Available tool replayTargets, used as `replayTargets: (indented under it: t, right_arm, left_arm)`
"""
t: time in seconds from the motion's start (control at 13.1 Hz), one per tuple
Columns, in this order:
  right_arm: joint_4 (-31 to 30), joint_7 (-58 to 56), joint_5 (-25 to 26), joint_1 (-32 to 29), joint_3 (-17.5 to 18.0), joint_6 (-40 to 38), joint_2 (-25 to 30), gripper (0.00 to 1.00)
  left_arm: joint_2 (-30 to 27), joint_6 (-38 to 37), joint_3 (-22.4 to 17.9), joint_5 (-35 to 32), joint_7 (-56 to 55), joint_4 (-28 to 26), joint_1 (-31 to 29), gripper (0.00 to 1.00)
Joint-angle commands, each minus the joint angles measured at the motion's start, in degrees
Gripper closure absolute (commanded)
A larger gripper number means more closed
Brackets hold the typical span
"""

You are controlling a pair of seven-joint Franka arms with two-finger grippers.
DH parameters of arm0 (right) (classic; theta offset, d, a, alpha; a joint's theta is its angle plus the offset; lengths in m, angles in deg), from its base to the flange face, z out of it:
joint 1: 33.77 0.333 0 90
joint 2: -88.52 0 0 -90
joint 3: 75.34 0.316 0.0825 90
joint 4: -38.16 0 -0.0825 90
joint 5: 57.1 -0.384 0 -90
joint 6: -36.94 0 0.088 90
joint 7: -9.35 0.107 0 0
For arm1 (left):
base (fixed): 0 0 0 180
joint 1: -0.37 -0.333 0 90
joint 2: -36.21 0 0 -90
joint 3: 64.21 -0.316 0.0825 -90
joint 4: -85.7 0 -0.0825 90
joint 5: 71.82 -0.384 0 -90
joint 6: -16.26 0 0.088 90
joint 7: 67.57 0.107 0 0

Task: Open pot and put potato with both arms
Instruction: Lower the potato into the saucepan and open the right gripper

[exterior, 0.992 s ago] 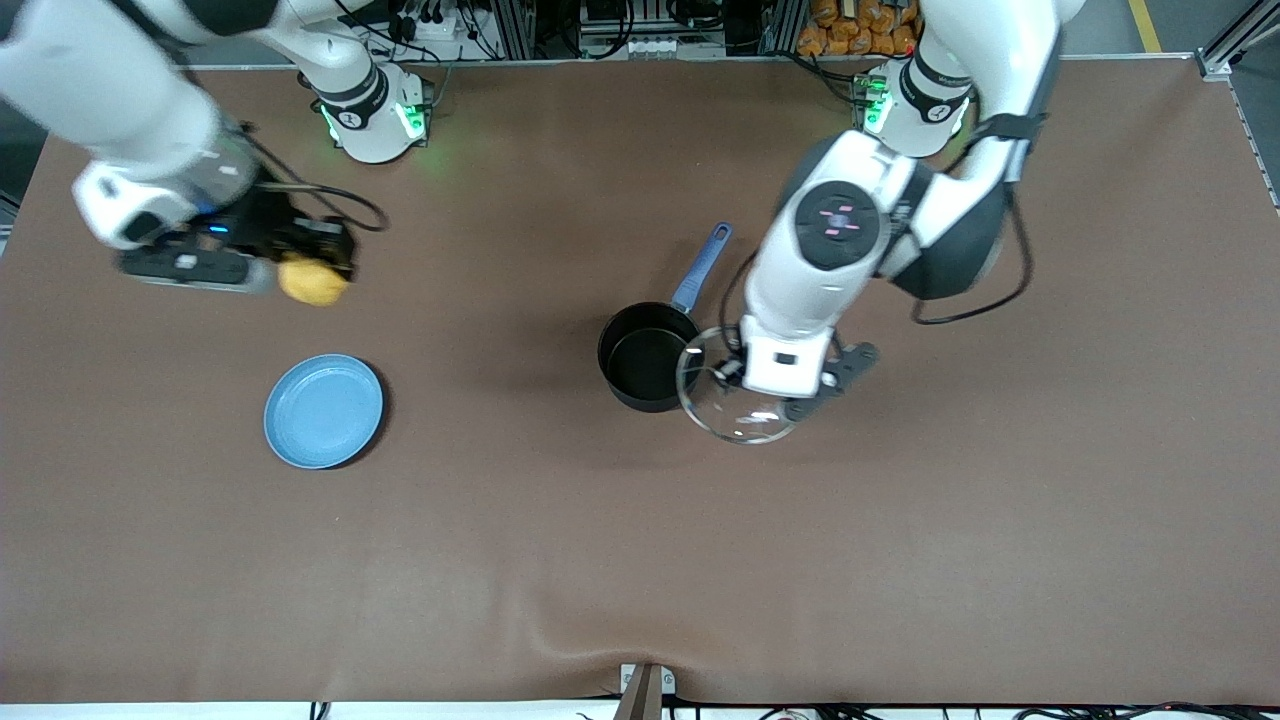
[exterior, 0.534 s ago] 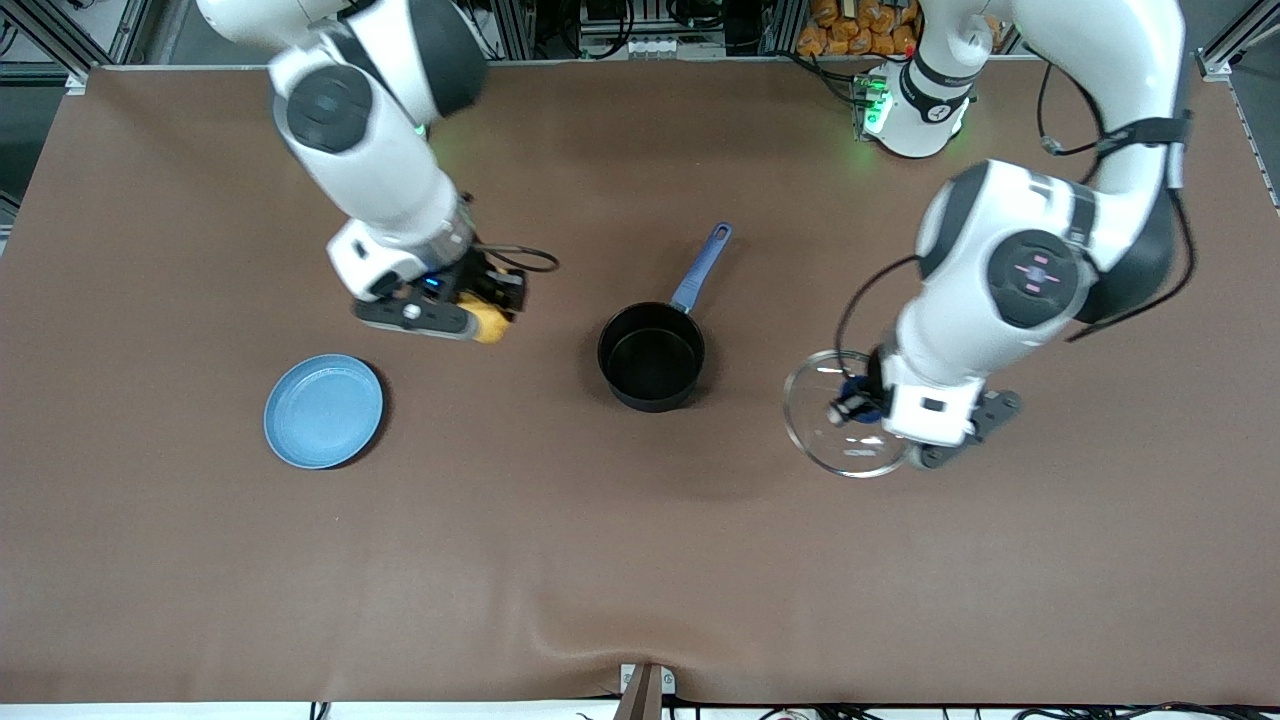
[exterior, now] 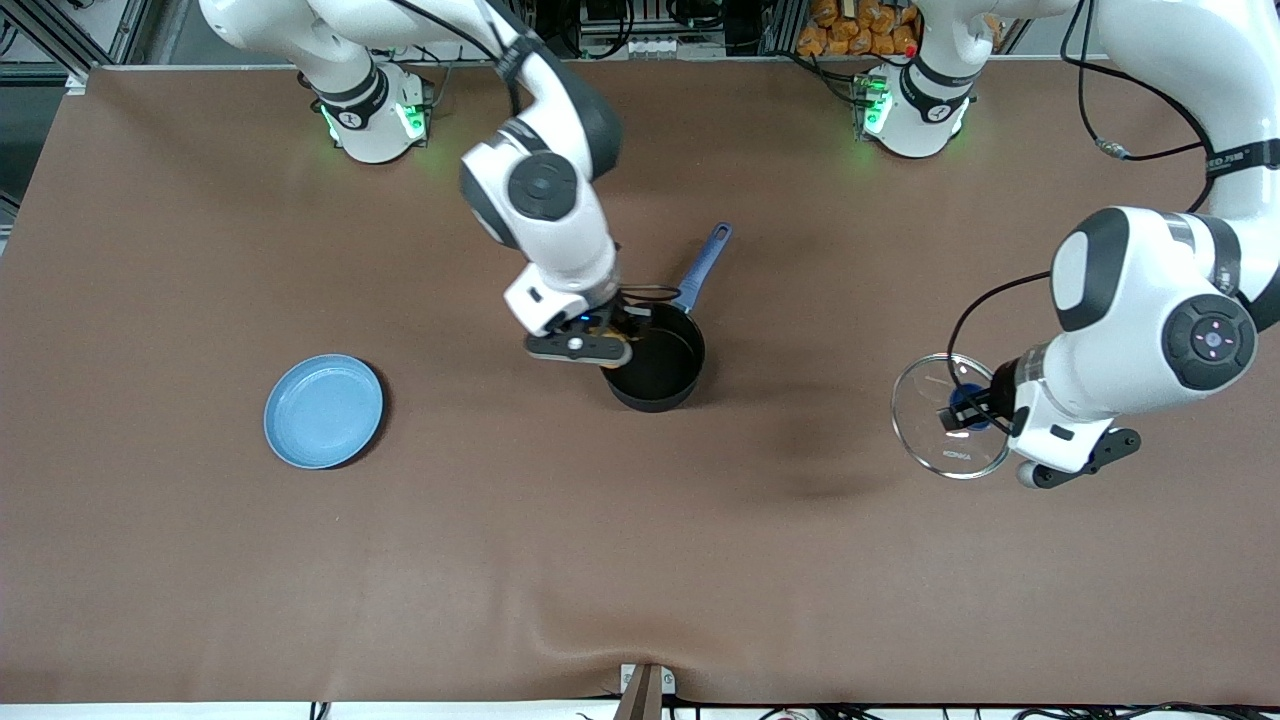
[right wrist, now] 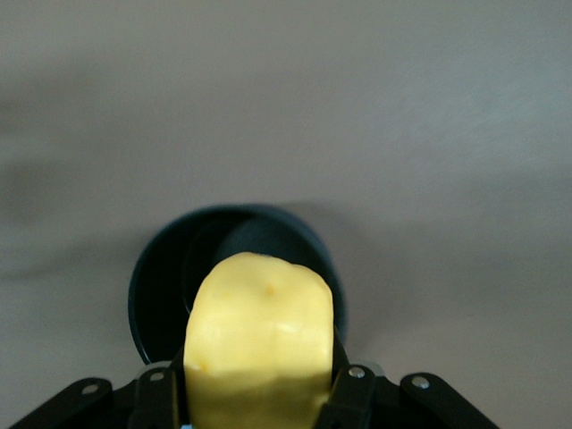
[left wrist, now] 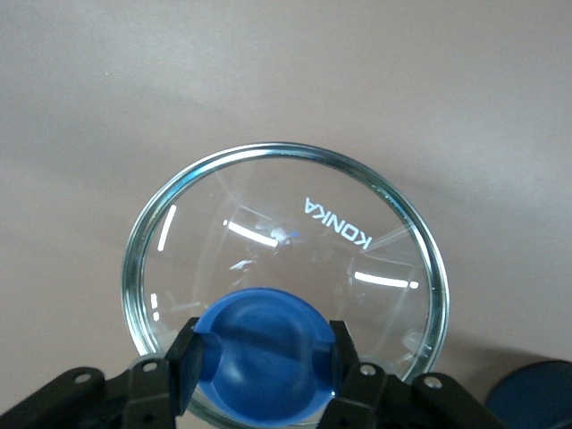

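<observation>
The black pot (exterior: pixel 652 366) stands open mid-table, its blue handle (exterior: pixel 703 264) pointing toward the robots' bases. My right gripper (exterior: pixel 612 343) is shut on the yellow potato (right wrist: pixel 259 344) and holds it over the pot's rim at the right arm's end; the pot (right wrist: pixel 165 290) shows below the potato in the right wrist view. My left gripper (exterior: pixel 968 414) is shut on the blue knob (left wrist: pixel 263 353) of the clear glass lid (exterior: pixel 944 417) and holds it above the table toward the left arm's end. The lid (left wrist: pixel 286 223) fills the left wrist view.
A flat light-blue plate (exterior: pixel 323 410) lies on the brown table cover toward the right arm's end, nearer to the front camera than the pot. A metal bracket (exterior: pixel 646 690) sits at the table's front edge.
My right gripper has carried the potato from the right arm's end of the table to over the pot's rim. My left gripper has carried the lid away from the pot toward the left arm's end.
</observation>
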Motion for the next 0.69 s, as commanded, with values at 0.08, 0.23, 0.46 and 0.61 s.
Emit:
replayTargets:
  t: [0.08, 0.23, 0.46, 0.61]
  right_arm:
    - [5.1, 2.4, 0.5, 2.2, -0.8, 0.3, -6.4, 1.00]
    - [5.1, 2.4, 1.9, 3.0, -0.8, 0.6, -7.9, 1.00]
    - [5.1, 2.8, 3.1, 4.1, -0.8, 3.3, -10.1, 1.00]
    - [5.1, 3.0, 3.2, 4.5, -0.9, 4.9, -11.4, 1.00]
  left_arm:
    - [-2.6, 7.7, 0.7, 0.3, 8.9, -8.5, -4.4, 1.00]
    - [-3.3, 12.7, 0.7, 0.3, 10.3, -13.3, -5.1, 1.00]
    - [-3.4, 18.7, 0.6, 0.3, 13.7, -17.8, -5.5, 1.00]
    - [-3.6, 21.6, 0.6, 0.3, 13.8, -20.4, -5.9, 1.00]
